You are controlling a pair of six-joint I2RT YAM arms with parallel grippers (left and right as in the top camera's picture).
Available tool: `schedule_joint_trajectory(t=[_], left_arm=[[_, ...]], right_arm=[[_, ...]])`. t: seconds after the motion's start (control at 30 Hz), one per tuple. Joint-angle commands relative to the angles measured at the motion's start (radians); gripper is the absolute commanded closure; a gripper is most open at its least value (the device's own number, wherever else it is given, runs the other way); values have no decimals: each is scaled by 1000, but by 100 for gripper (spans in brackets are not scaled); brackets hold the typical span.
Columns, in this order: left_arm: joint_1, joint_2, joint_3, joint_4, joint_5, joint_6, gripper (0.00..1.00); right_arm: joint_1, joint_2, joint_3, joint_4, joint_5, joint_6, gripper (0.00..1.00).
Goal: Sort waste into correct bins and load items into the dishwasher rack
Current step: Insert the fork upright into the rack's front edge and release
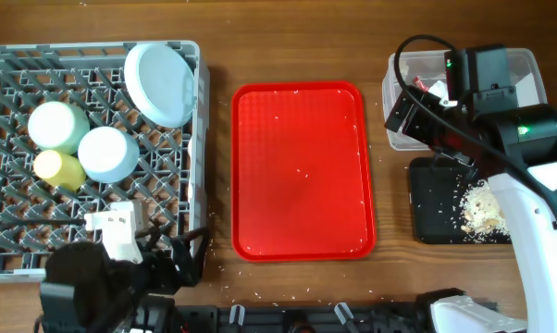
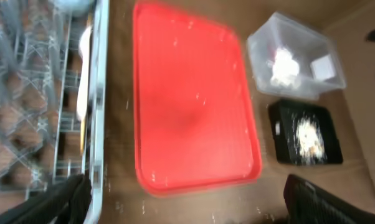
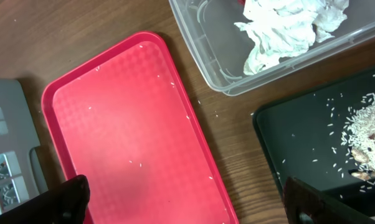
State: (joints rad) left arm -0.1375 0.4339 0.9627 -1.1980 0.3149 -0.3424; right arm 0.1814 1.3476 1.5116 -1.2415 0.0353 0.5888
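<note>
Both left gripper and right gripper gape empty; sorting seems done, yet tray rice needs fine pinches.

Crumpled napkin lies in clear tub, rice in black tray, dishes in rack.

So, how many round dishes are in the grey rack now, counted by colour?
Pale blue: 2, the plate and the bowl
Pale green: 1, a cup
Yellow: 1, the cup
Total: 4 round dishes in the rack
</note>
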Motion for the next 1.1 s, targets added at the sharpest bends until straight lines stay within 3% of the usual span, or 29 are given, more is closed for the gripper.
schedule_joint_trajectory(t=[0.0, 0.2, 0.43, 0.47, 0.63, 0.87, 1.0, 1.07], left_arm=[[33, -162, -168, 140, -23, 128, 0], [98, -421, -520, 579, -60, 129, 0], [136, -430, -796, 995, -74, 94, 0], [136, -431, -849, 1038, -111, 36, 0], [136, -431, -938, 1091, -282, -161, 0], [156, -431, -957, 1226, -384, -112, 0], [177, -431, -957, 1126, -339, 16, 0], [190, -431, -957, 1125, -327, 21, 0]], right_arm=[[-2, 10, 5, 3, 20, -10, 0], [-2, 10, 5, 3, 20, -10, 0], [-2, 10, 5, 3, 20, -10, 0], [-2, 10, 5, 3, 20, -10, 0], [-2, 10, 5, 3, 20, -10, 1], [-2, 10, 5, 3, 20, -10, 0], [-2, 10, 5, 3, 20, -10, 0], [-2, 10, 5, 3, 20, -11, 0]])
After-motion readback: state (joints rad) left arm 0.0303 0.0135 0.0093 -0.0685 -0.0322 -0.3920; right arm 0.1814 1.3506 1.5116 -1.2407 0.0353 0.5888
